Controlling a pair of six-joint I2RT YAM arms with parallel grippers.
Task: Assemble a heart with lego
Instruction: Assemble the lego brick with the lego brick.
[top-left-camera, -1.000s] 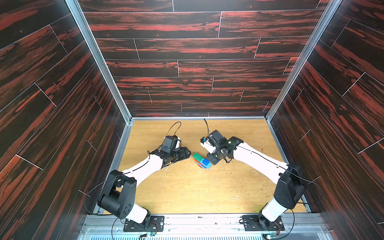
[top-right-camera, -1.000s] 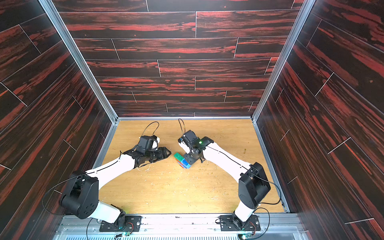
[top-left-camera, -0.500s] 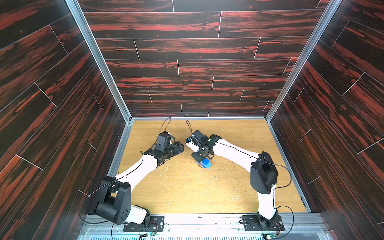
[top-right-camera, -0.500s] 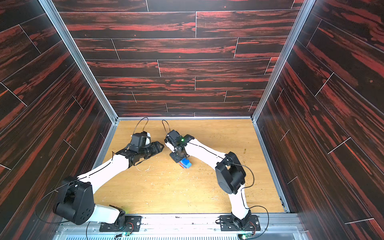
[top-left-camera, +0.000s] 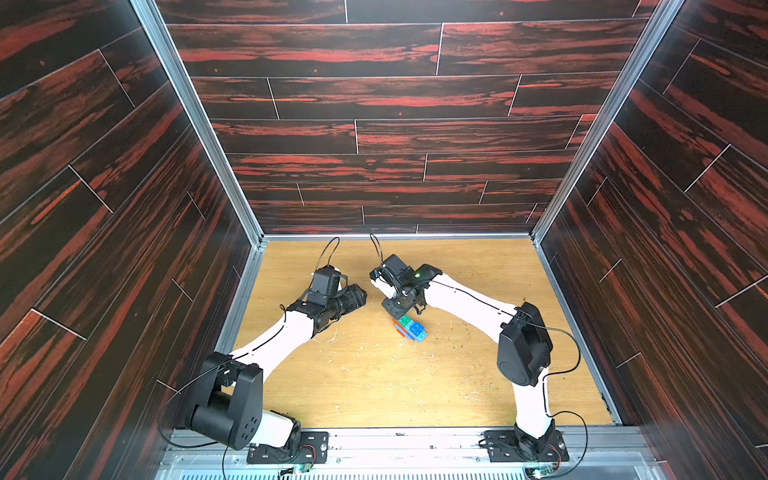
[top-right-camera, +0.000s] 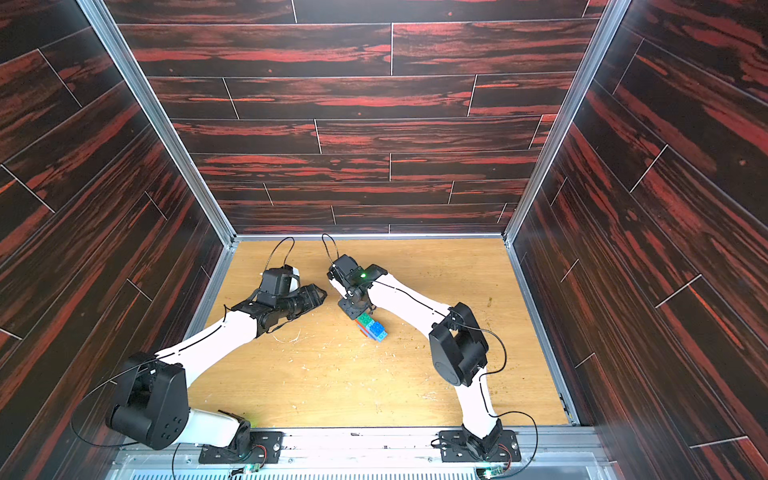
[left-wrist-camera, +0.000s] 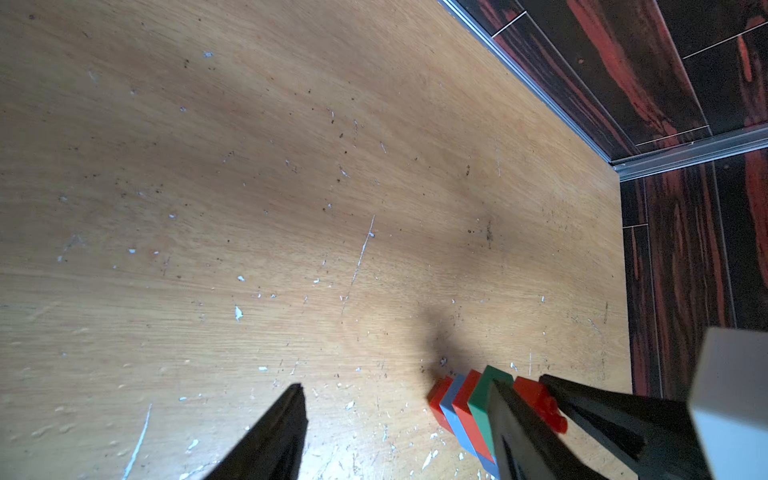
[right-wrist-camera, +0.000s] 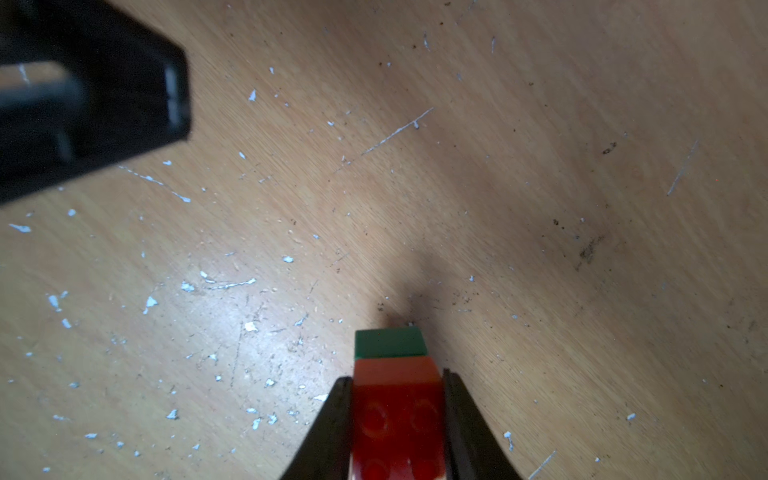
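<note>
The heart (top-left-camera: 409, 328) (top-right-camera: 371, 327) is a joined cluster of red, green, light-blue and dark-blue lego at mid table, held tilted above the wood. My right gripper (top-left-camera: 395, 312) (top-right-camera: 353, 311) is shut on a red studded brick (right-wrist-camera: 397, 419) at the cluster's upper end, and a green brick (right-wrist-camera: 390, 343) shows just beyond it. My left gripper (top-left-camera: 360, 296) (top-right-camera: 322, 296) (left-wrist-camera: 397, 390) hangs open and empty just left of the cluster. From the left wrist the stacked bricks (left-wrist-camera: 461, 401) sit beside one of its fingertips (left-wrist-camera: 498, 390).
The wooden table (top-left-camera: 374, 382) is scratched and flecked with white chips. Dark panelled walls with aluminium rails (top-left-camera: 399, 236) close it in on three sides. The right arm's elbow (top-left-camera: 523, 349) stands high to the right. The left gripper's body (right-wrist-camera: 83, 104) looms near the right wrist camera.
The right arm has swung its wrist leftward and raised its elbow while keeping its hold on the cluster, which barely shifted. The left gripper drew back slightly to the left.
</note>
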